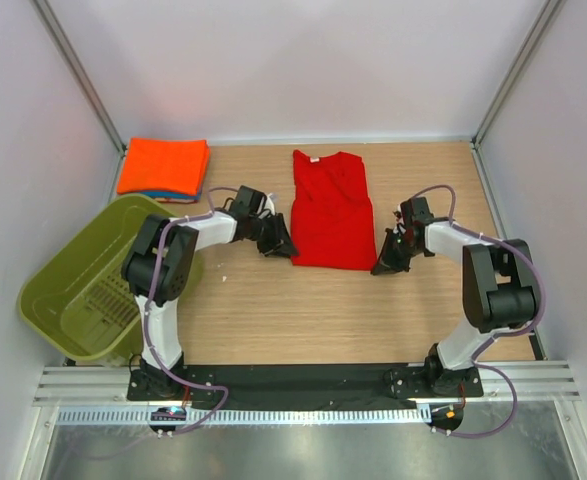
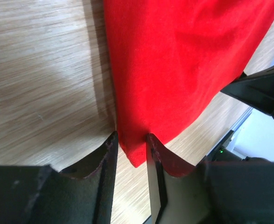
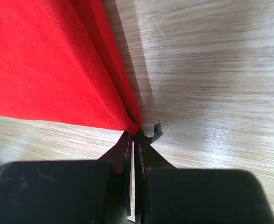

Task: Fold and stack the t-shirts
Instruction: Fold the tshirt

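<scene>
Nearest the arm bases, to the left of and behind the left claw [image 1: 277, 240], an olive-green basket [image 1: 73, 262] sat askew at the left edge of the tabletop [image 1: 303, 310]. The left claw rested low on the wood at the near-left corner of the red t-shirt [image 1: 331, 215]. Its fingers [image 2: 109, 154] stood apart, astride that corner. The cloth lay flat between them and no pinch was evident. Level with it, across the shirt's near hem, the right claw [image 1: 388, 262] met the near-right corner. Its jaws were pressed together on the cloth, and the shirt's edge rose from the wood into the fingertips [image 3: 125, 142].

Beyond both claws and between them, the red t-shirt extended away as a long narrow panel. Its sides were folded inward and its neckline lay at the far end.

Farthest, beyond and to the left of the left claw, the folded orange t-shirt [image 1: 163, 165] lay in the tabletop's far-left corner. It rested on the blue t-shirt [image 1: 169, 195], of which only a strip along the near edge showed. This pile lay well apart from the red t-shirt.
</scene>
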